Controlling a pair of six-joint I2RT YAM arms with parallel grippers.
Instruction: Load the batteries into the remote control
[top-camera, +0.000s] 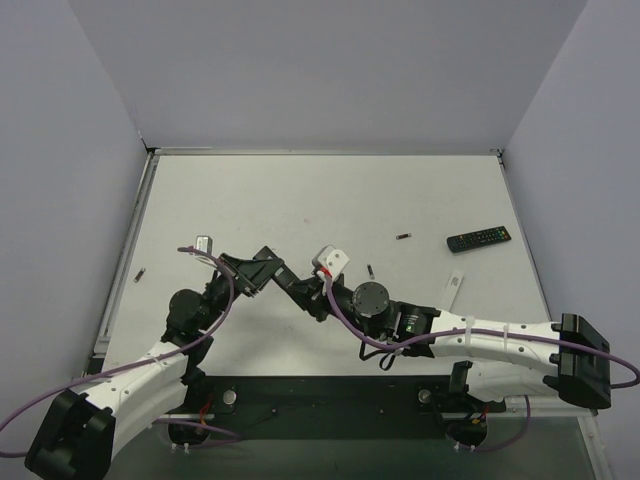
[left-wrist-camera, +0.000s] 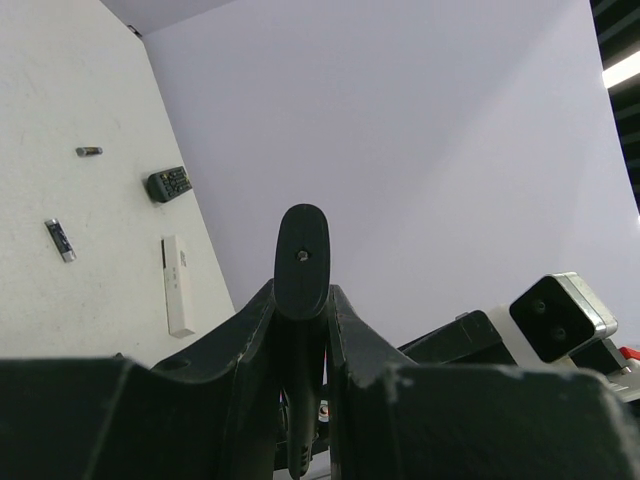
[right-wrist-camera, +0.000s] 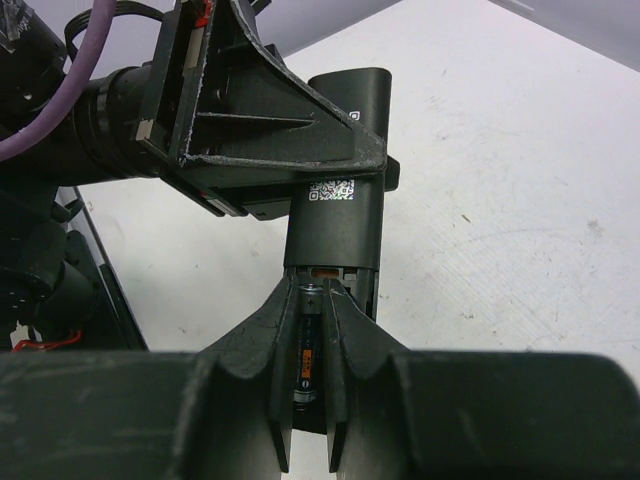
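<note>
My left gripper (top-camera: 268, 270) is shut on a dark remote (right-wrist-camera: 338, 205), seen edge-on between its fingers in the left wrist view (left-wrist-camera: 301, 250). My right gripper (right-wrist-camera: 308, 300) is shut on a battery (right-wrist-camera: 307, 345), dark with an orange mark, lying lengthwise at the remote's open battery bay, its plus end toward the remote body. The two grippers meet above the near middle of the table (top-camera: 300, 200). Loose batteries lie on the table: one (top-camera: 370, 271) close to the right, one (top-camera: 403, 237) farther back, one (top-camera: 140, 274) at the left edge.
A second black remote (top-camera: 478, 239) with coloured buttons lies at the right of the table. A white strip-shaped piece (top-camera: 456, 283) lies in front of it. Grey walls stand on three sides of the table.
</note>
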